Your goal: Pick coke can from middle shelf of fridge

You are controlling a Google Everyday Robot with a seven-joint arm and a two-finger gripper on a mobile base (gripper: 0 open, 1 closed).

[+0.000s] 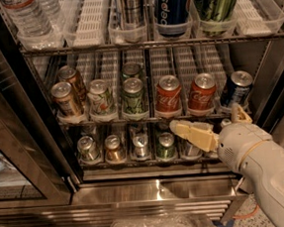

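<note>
Hovering tool (205,119) blw red silver-top coke can (168,96)

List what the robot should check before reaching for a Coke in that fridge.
1. Fridge door open: ok.
2. Target chosen: cannot tell; left coke can and right coke can both stand upright at the front of the middle shelf.
3. Gripper empty and open: ok.
4. Gripper at can height: not ok; it is lower than that shelf's front edge.
5. Space beside the cans: cannot tell.
</note>
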